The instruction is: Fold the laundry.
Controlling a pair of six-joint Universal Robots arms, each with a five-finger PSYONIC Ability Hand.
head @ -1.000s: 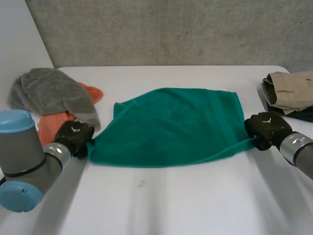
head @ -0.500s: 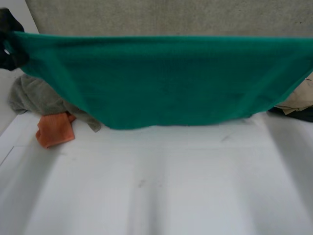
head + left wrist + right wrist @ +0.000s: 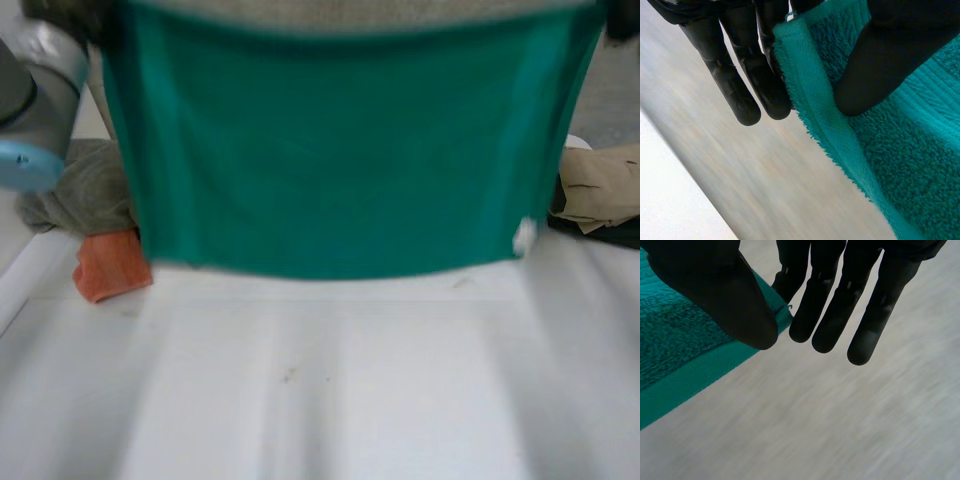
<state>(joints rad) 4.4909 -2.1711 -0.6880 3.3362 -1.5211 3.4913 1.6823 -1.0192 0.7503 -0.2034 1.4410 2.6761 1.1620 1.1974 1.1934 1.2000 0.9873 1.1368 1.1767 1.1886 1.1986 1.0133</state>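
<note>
The green towel hangs spread above the tabletop. The left hand and right hand each pinch a top corner between thumb and fingers.

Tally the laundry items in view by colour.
green towel: 1
grey cloth: 1
orange cloth: 1
beige garment: 1
dark garment: 1
Total: 5

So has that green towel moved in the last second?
Yes, upward. The green towel lay flat on the table near the orange cloth; now it hangs raised off the table, pinched by the left hand and right hand.
</note>
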